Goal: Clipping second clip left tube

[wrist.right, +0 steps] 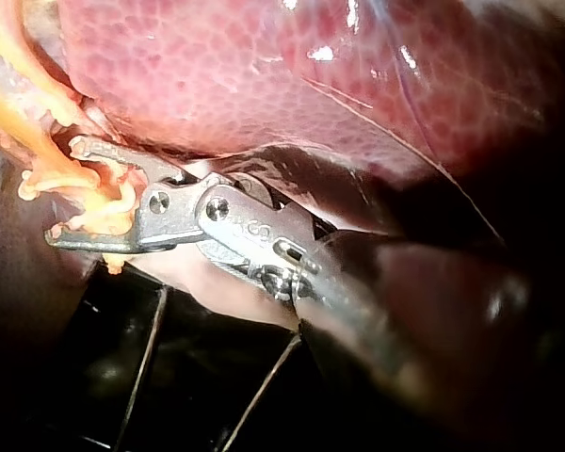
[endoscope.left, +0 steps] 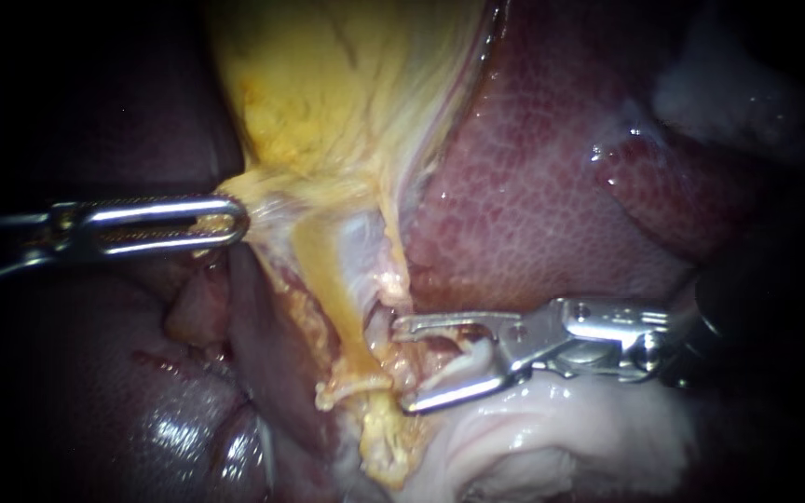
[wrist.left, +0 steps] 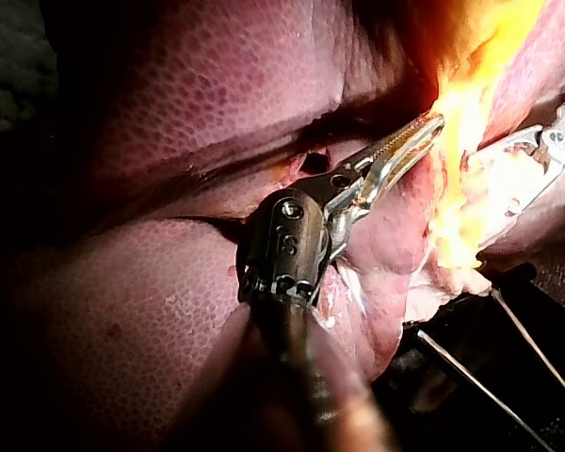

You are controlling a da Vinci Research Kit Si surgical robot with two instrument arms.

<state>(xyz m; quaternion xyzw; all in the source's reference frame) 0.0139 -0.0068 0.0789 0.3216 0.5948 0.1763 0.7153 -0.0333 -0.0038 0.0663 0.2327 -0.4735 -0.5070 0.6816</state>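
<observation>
A yellow tube [endoscope.left: 326, 291] runs down from the yellow gallbladder [endoscope.left: 328, 93], with a paler strand [endoscope.left: 367, 261] beside it on the right. My right instrument [endoscope.left: 403, 365] comes in from the right with its jaws open, their tips just right of the tube's lower end, and frayed yellow tissue lies in the gap. In the right wrist view the same open jaws [wrist.right: 64, 193] straddle yellow strands. My left instrument [endoscope.left: 233, 224] is shut on the gallbladder's lower edge and holds it to the left; in its wrist view the jaws [wrist.left: 431, 124] pinch that bright yellow tissue. I see a pale clip across the tube's lower end.
Dark red liver [endoscope.left: 542, 205] fills the right of the endoscope view, above my right instrument. Another glistening lobe [endoscope.left: 114, 391] lies under my left instrument. Pale white tissue [endoscope.left: 542, 438] sits below the right instrument's jaws. My right instrument [wrist.left: 539, 151] also shows ahead of the left one.
</observation>
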